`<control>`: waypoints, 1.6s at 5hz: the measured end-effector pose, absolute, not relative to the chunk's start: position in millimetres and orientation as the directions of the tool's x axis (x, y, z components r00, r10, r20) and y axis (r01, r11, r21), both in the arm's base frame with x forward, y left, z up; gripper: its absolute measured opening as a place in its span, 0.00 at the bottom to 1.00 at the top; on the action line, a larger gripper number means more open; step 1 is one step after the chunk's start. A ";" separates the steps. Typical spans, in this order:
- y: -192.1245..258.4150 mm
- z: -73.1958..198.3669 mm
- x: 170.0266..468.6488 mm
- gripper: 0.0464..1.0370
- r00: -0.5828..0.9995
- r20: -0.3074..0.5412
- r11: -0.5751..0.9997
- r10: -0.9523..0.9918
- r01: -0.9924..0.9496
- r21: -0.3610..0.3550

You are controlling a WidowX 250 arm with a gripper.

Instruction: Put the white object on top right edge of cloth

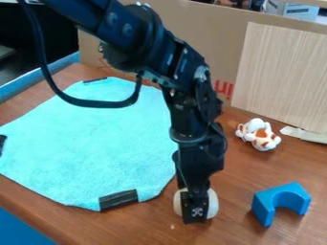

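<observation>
One white object [212,205] is on the table [236,232], at the near side, just right of the cloth [96,139] and off it. The tool [195,217] hangs down over its middle, so that a pale part shows on either side; how far open the tool is, and whether it has hold of the object, I cannot tell. To its right is one blue block [268,195] with an arch cut in it.

The single cloth lies left of the tool, its right edge and far right part partly hidden behind the arm [195,119]. At least three black strips are at its edges: one near [119,200], one left [2,143], cut off by the view's edge, and one far [96,80]. One cable [96,103] loops from the arm over the cloth.

Farther back on the right are one white and orange-brown toy [260,135], its shape hard to make out, and one pale strip [306,135], cut off at the right. Behind stand one wooden panel [281,76], also cut off, and cardboard [204,28], partly covered by the arm.
</observation>
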State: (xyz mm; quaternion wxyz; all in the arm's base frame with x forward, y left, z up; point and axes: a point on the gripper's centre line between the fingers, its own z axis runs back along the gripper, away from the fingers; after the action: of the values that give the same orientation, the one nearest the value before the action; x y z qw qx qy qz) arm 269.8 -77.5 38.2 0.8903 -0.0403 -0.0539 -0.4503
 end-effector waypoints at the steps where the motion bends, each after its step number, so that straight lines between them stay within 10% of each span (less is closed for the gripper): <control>1: -75.5 29.1 267.8 0.93 0.613 0.101 0.613 -0.784 0.789 -0.039; 5: -55.4 44.6 275.7 0.83 0.714 0.112 0.716 -0.691 0.698 -0.027; 8: 30.4 62.6 335.8 0.83 0.862 0.171 0.877 -0.477 0.480 0.031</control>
State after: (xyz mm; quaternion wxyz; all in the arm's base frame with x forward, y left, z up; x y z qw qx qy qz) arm 335.8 30.4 62.6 0.9648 -0.0064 -0.0869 -0.2480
